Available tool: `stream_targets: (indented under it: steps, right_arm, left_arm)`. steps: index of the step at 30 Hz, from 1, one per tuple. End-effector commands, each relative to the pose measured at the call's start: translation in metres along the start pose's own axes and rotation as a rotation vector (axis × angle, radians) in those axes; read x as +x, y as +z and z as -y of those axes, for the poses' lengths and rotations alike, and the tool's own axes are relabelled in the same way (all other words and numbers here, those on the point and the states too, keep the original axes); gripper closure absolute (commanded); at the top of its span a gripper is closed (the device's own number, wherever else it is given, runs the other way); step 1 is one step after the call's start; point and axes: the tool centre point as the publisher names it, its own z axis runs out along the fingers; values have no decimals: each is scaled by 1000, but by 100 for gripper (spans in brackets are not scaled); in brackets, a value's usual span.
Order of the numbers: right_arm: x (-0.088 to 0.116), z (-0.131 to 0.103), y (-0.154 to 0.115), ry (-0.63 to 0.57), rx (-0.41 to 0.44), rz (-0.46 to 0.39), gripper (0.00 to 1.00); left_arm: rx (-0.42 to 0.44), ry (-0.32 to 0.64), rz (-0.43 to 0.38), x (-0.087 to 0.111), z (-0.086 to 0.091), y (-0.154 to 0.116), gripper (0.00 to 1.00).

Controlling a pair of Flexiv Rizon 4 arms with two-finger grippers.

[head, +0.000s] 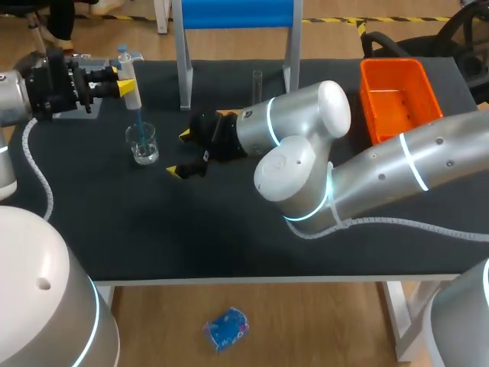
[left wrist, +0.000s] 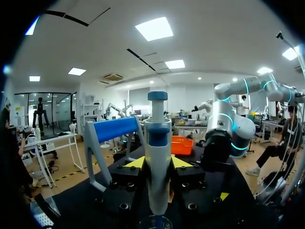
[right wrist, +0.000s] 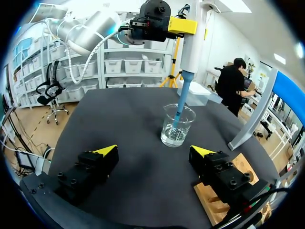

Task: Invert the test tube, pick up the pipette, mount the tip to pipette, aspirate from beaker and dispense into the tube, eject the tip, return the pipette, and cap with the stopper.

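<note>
The right gripper (right wrist: 153,150) hovers low over the black table (head: 229,237), jaws wide apart and holding nothing. Just ahead stands the beaker (right wrist: 177,126) of clear liquid, with the pipette (right wrist: 193,45) upright above it and its blue tip (right wrist: 179,110) dipped inside. The left gripper (head: 121,81) is clamped on the pipette's body. Farther back the test tube (head: 257,79) stands upright, its base hidden behind the right arm (head: 306,115).

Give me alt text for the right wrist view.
The left claw holds a pipette upright, its blue tip dipped into a beaker of liquid on the dark table. The right claw, open and empty, faces the beaker.
</note>
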Motion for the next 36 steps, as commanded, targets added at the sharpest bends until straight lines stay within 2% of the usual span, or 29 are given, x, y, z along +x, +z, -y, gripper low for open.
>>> stream_targets:
  steps: [1, 13, 24, 27, 33, 36]
  right_arm:
    - [0, -7, -5, -33, -25, -37, 0]
    - [-4, -48, -66, -111, -96, -151, 0]
    - [-18, -91, -120, -130, -216, -262, 0]
    - [-23, -103, -130, -150, -239, -300, 0]
    - [-39, -127, -142, -180, -282, -322, 0]
    - [-39, -127, -142, -180, -282, -322, 0]
  left_arm:
    - [0, 1, 2, 0, 0, 1, 100]
    - [0, 1, 2, 0, 0, 1, 100]
    - [0, 1, 2, 0, 0, 1, 100]
    - [0, 1, 2, 0, 0, 1, 100]
    - [0, 1, 2, 0, 0, 1, 100]
    - [0, 1, 2, 0, 0, 1, 100]
